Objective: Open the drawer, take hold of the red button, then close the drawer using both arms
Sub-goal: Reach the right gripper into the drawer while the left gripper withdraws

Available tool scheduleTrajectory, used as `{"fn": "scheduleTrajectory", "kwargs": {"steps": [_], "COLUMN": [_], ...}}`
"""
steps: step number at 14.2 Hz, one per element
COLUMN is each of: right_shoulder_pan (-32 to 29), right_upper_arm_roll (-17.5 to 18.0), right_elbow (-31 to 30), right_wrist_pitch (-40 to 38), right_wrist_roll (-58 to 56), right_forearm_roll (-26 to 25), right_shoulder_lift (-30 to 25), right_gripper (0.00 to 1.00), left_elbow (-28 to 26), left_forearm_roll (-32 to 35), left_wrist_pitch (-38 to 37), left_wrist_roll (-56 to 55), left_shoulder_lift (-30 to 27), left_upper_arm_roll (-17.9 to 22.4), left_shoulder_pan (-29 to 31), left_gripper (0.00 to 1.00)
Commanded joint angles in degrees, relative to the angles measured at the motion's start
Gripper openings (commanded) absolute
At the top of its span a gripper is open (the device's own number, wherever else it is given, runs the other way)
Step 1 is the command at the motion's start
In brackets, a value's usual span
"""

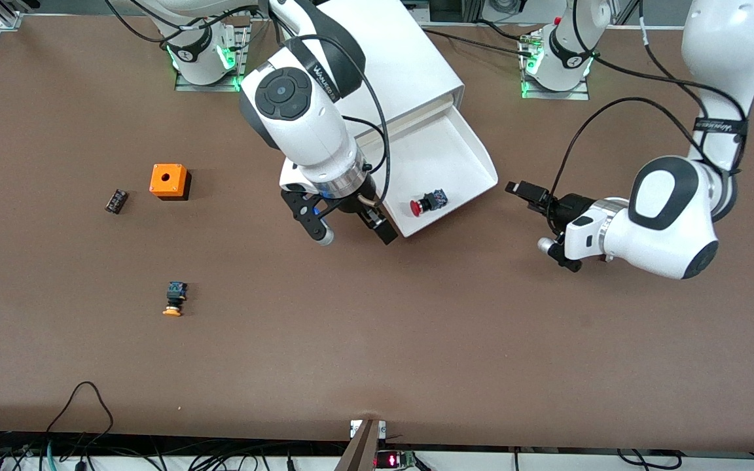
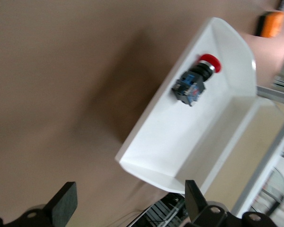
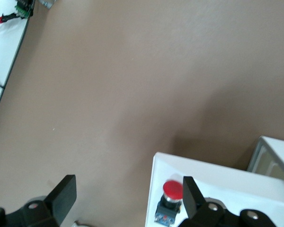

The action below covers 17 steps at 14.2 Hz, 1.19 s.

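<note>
1. Brown table (image 1: 377, 340) filled the whole front view, w/ cables hanging along its near edge and both robot bases standing along its top edge.

2. Toward the right arm's end lay bits the job didn't need: a small dark part (image 1: 116, 201), an orange cube (image 1: 169, 181) w/ a hole on top, and an orange-capped button (image 1: 175, 298) nearer the front camera than the cube. They sat well apart from the drawer, prob. just spares.

3. Right gripper (image 1: 351, 232) hung high just beside the drawer's front corner, on the side toward the right arm's end. Its fingers were spread wide w/ nothing between them. My guess: it was lined up to go for the button.

4. "WANKEER" was printed on the black band round the right arm; I couldn't read the rest.

5. White cabinet (image 1: 403, 59) stood between the two bases. Its drawer (image 1: 462, 147) was pulled right out toward the front camera, so the inside was easy to reach.

6. Red button (image 1: 427, 203) lay on its side in the drawer, close to the front wall, red cap pointing toward the right arm's end. No one had grabbed it yet.

7. Left gripper (image 1: 527, 195) hovered near the drawer's other front corner, not touching. Its fingers were open and empty too. Prob. waiting to push the drawer shut.

8. Same black band w/ white writing sat on the left arm, too small to read.
</note>
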Motion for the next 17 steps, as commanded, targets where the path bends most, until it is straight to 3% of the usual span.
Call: {"fn": "scheduleTrajectory", "kwargs": {"steps": [1,6,9,17], "right_shoulder_pan": [2.03,4.84,5.99,9.41], "right_upper_arm_roll": [0.23,0.23,0.23,0.14], "right_elbow": [1.95,1.95,1.78,1.42], "right_wrist_pitch": [2.83,5.22,6.89,6.54], "right_wrist_roll": [1.87,6.61,8.47,10.58], "right_forearm_roll": [1.12,1.21,1.21,0.68], "right_shoulder_lift": [1.89,4.52,5.93,9.27], "right_gripper": [0.99,0.99,0.99,1.00], "left_elbow": [5.25,13.34,17.66,18.90], "left_forearm_roll": [11.67,34.01,34.13,34.30], "left_wrist_pitch": [-0.81,-3.53,1.28,6.22], "left_wrist_roll": [-7.59,-7.24,-7.24,-9.78], "left_shoulder_lift": [-1.57,-1.40,0.53,4.93], "left_upper_arm_roll": [-0.52,-0.52,-0.34,0.10], "left_shoulder_pan": [-2.15,-6.54,-6.29,-4.62], "left_gripper": [1.00,1.00,1.00,1.00]}}
